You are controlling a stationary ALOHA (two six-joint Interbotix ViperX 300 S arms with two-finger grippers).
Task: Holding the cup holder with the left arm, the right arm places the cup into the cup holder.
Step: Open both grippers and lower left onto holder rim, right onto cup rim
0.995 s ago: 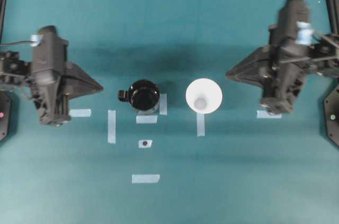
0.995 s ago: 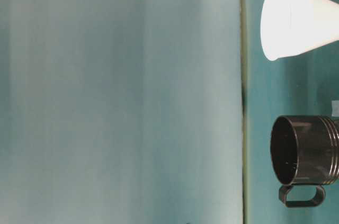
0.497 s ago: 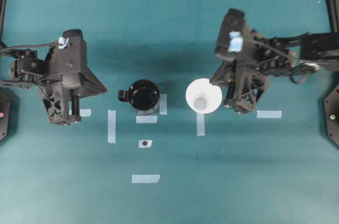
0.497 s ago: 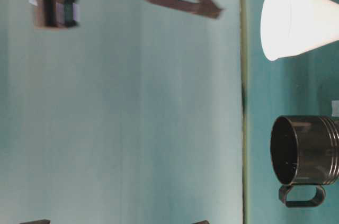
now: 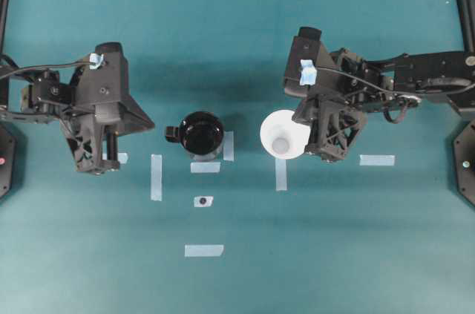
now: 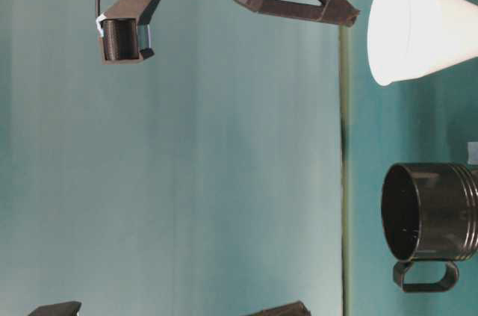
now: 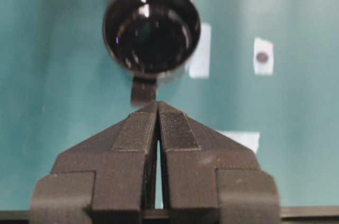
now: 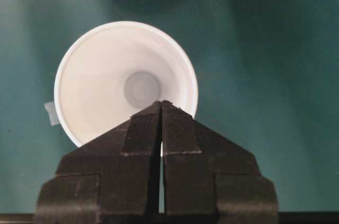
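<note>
**A:** What do you have, left to right?

**B:** I see the left arm [image 5: 96, 110] at nine o'clock on the table [image 5: 237, 269]. Its gripper [image 7: 158, 108] has the fingers pressed nearly together, holding nothing. I put the tips just short of the holder's handle tab, not touching.

**A:** And the holder?

**B:** The holder [image 5: 202, 133] stands upright near the centre, tab toward nine o'clock, tape strips [image 5: 205, 168] beside it. The cup [image 5: 282, 134] stands upright just at its three o'clock, apart from it.

**A:** The right side?

**B:** I see the right arm [image 5: 349, 99] over the cup's three o'clock rim. Its gripper [image 8: 161, 106] is pinched closed, empty, its tips above the rim.
</note>
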